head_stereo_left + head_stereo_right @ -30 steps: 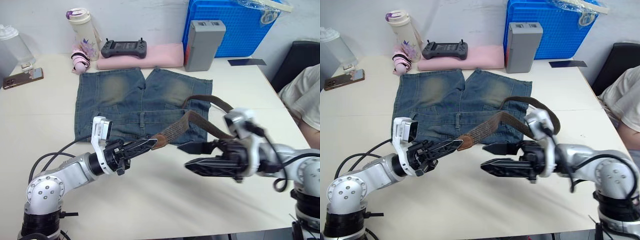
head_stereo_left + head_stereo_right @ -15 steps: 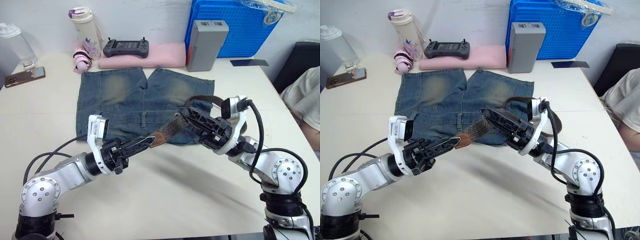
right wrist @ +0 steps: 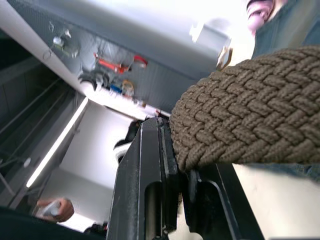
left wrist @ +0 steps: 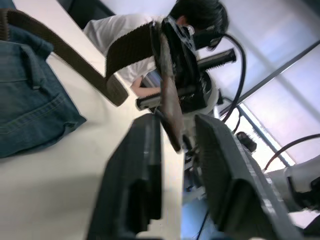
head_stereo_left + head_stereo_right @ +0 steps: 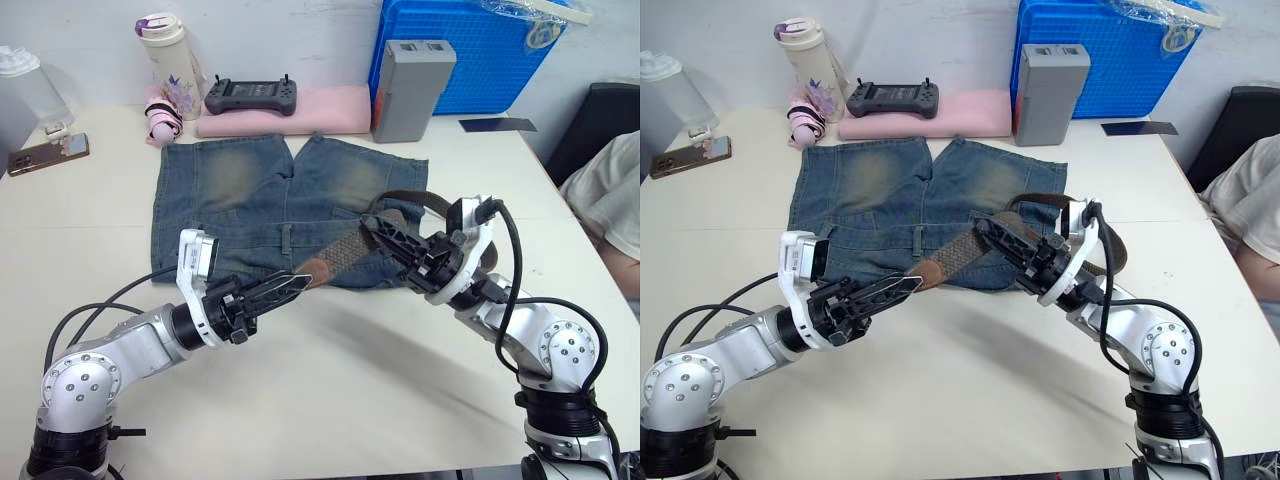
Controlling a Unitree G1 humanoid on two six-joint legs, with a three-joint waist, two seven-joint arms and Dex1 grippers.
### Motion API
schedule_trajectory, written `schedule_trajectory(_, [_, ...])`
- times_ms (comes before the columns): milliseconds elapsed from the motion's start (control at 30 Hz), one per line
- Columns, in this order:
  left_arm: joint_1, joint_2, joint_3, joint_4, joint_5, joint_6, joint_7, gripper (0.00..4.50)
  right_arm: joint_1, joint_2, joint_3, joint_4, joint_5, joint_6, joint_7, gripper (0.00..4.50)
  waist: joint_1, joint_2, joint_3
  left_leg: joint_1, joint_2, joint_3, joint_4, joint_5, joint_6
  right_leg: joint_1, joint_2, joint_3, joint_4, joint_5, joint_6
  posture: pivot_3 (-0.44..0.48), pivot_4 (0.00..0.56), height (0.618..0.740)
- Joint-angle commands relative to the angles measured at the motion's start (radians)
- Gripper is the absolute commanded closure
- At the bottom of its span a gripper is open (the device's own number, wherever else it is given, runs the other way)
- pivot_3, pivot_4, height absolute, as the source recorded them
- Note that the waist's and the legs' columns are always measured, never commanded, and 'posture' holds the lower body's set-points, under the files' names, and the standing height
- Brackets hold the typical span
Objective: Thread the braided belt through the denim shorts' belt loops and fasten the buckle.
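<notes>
No readable text, labels or numbers anywhere: the bottle (image 5: 166,55), grey box (image 5: 409,88) and blue crate (image 5: 480,50) carry no legible markings.

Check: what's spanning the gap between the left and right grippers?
The braided belt: left gripper opens around its tan end, right gripper clamps the weave, lifted over the denim shorts, seen in both eye views.

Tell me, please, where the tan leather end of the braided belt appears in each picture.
Left eye view: the tan leather end, centre, at the left hand's opening fingertips.
Right eye view: centre-left.
Left wrist view: a thin edge between the black fingers.
Right wrist view: I cannot find it; brown braid.
Shared landmark: blue denim shorts.
</notes>
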Motion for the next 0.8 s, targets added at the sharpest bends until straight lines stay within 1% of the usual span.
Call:
schedule_trajectory(33, [-0.030,0.127,-0.151,0.008,0.482,-0.228,-0.192,1.68,-0.009,-0.001,-0.044,0.011,-0.005,-0.038,-0.012,4.50,0.001,0.003,0.000,0.000,0.000,0.000,0.000,0.000,0.000,0.000,0.000,0.000,0.000,0.000,0.000,0.000,0.150,0.728])
schedule_trajectory(67, [-0.044,0.162,-0.207,0.051,0.640,-0.340,-0.235,1.28,-0.010,0.000,-0.054,0.024,-0.005,-0.046,-0.019,4.50,0.001,0.003,0.000,0.000,0.000,0.001,-0.001,0.000,0.000,0.000,0.001,0.000,-0.001,0.000,0.000,0.000,0.150,0.728])
schedule_trajectory(133, [-0.078,0.195,-0.280,0.149,0.869,-0.515,-0.277,1.28,-0.011,-0.002,-0.066,0.039,-0.009,-0.055,-0.024,4.50,0.001,0.005,-0.001,0.000,0.000,0.001,-0.002,0.000,0.000,0.000,0.001,0.000,-0.002,0.000,0.000,0.000,0.150,0.728])
schedule_trajectory(167, [-0.097,0.194,-0.300,0.205,0.951,-0.586,-0.283,1.28,-0.011,-0.004,-0.070,0.040,-0.010,-0.055,-0.024,4.50,0.003,0.007,0.000,0.000,0.000,0.002,-0.003,0.000,0.000,0.000,0.001,0.000,-0.003,0.000,0.000,0.000,0.150,0.728])
schedule_trajectory(200, [-0.109,0.188,-0.310,0.248,1.007,-0.638,-0.292,1.28,-0.012,-0.005,-0.073,0.041,-0.012,-0.054,-0.023,4.50,0.003,0.007,0.000,-0.001,0.000,0.002,-0.004,0.000,0.001,-0.001,0.000,0.000,-0.004,0.000,0.000,0.000,0.150,0.728])
schedule_trajectory(233, [-0.132,0.189,-0.333,0.322,1.094,-0.706,-0.285,1.28,-0.014,-0.006,-0.077,0.040,-0.013,-0.055,-0.024,4.50,0.003,0.007,0.000,-0.001,0.000,0.002,-0.005,0.000,0.001,-0.002,0.000,0.000,-0.004,0.000,0.000,0.000,0.150,0.728])
schedule_trajectory(333, [-0.180,0.185,-0.386,0.502,1.302,-0.874,-0.268,1.28,-0.016,-0.004,-0.084,0.031,-0.013,-0.060,-0.024,4.50,0.000,0.007,0.000,-0.002,0.000,0.002,-0.012,0.000,0.001,-0.003,0.000,0.000,-0.004,0.000,0.000,0.000,0.150,0.728])
schedule_trajectory(400, [-0.205,0.169,-0.395,0.581,1.375,-0.930,-0.255,1.28,-0.016,-0.003,-0.088,0.025,-0.012,-0.062,-0.024,4.50,-0.001,0.007,0.000,-0.001,0.000,0.002,-0.014,0.000,0.001,-0.003,0.000,0.000,-0.005,0.000,0.000,0.000,0.150,0.728])
schedule_trajectory(433, [-0.227,0.149,-0.379,0.608,1.381,-0.930,-0.241,1.28,-0.016,-0.003,-0.088,0.018,-0.015,-0.063,-0.022,4.50,0.000,0.008,0.000,-0.002,0.000,0.002,-0.015,0.000,0.001,-0.003,0.000,0.000,-0.005,0.000,0.000,0.000,0.150,0.728])
schedule_trajectory(467, [-0.243,0.133,-0.366,0.628,1.386,-0.931,-0.234,1.86,-0.016,-0.004,-0.089,0.013,-0.017,-0.062,-0.020,4.50,0.001,0.008,0.000,-0.002,0.000,0.002,-0.014,0.000,0.001,-0.003,0.000,-0.001,-0.005,0.000,0.000,0.000,0.150,0.728])
schedule_trajectory(500, [-0.253,0.123,-0.359,0.634,1.389,-0.940,-0.243,2.16,-0.016,-0.003,-0.090,0.009,-0.018,-0.063,-0.020,4.50,0.001,0.008,0.000,-0.002,0.000,0.002,-0.014,0.000,0.001,-0.003,0.000,-0.001,-0.005,0.000,0.001,0.000,0.150,0.728])
schedule_trajectory(533, [-0.258,0.116,-0.353,0.637,1.392,-0.950,-0.254,2.66,-0.015,-0.003,-0.090,0.006,-0.019,-0.063,-0.020,4.50,0.001,0.008,0.000,-0.002,0.000,0.002,-0.013,0.000,0.002,-0.003,-0.001,-0.001,-0.005,0.001,0.001,0.000,0.150,0.728])
schedule_trajectory(567, [-0.259,0.112,-0.351,0.639,1.397,-0.959,-0.263,3.02,-0.014,-0.002,-0.091,0.005,-0.019,-0.064,-0.020,4.50,0.001,0.008,0.000,-0.002,0.000,0.002,-0.013,0.000,0.002,-0.002,-0.001,-0.001,-0.005,0.001,0.001,0.000,0.150,0.728])
schedule_trajectory(600, [-0.255,0.111,-0.350,0.637,1.402,-0.965,-0.269,3.02,-0.013,-0.002,-0.091,0.004,-0.022,-0.065,-0.020,4.50,0.001,0.008,0.000,-0.002,0.000,0.002,-0.013,0.000,0.002,-0.002,-0.001,-0.001,-0.005,0.001,0.002,0.000,0.150,0.728])
schedule_trajectory(633, [-0.246,0.112,-0.345,0.632,1.400,-0.963,-0.275,3.76,-0.010,-0.003,-0.093,0.002,-0.029,-0.066,-0.020,4.50,0.000,0.008,0.000,-0.002,0.000,0.002,-0.012,0.000,0.002,-0.002,-0.001,-0.001,-0.005,0.001,0.002,0.000,0.150,0.728])
schedule_trajectory(667, [-0.238,0.111,-0.341,0.627,1.399,-0.961,-0.281,3.81,-0.007,-0.004,-0.095,0.000,-0.034,-0.067,-0.019,4.50,-0.001,0.008,0.000,-0.001,0.000,0.002,-0.013,0.000,0.002,-0.002,-0.001,-0.001,-0.005,0.001,0.002,0.000,0.150,0.728])
schedule_trajectory(733, [-0.205,0.125,-0.315,0.595,1.385,-0.951,-0.305,4.42,0.003,-0.008,-0.100,-0.008,-0.042,-0.069,-0.022,4.50,-0.002,0.008,0.000,-0.001,0.000,0.002,-0.013,0.000,0.002,-0.002,-0.001,-0.001,-0.005,0.001,0.002,0.000,0.150,0.728])
schedule_trajectory(800, [-0.138,0.161,-0.267,0.525,1.336,-0.953,-0.357,4.41,0.016,-0.015,-0.114,-0.014,-0.059,-0.076,-0.030,4.50,-0.008,0.008,0.000,-0.001,0.000,0.002,-0.014,0.000,0.002,-0.002,-0.001,-0.001,-0.005,0.001,0.002,0.000,0.150,0.728])
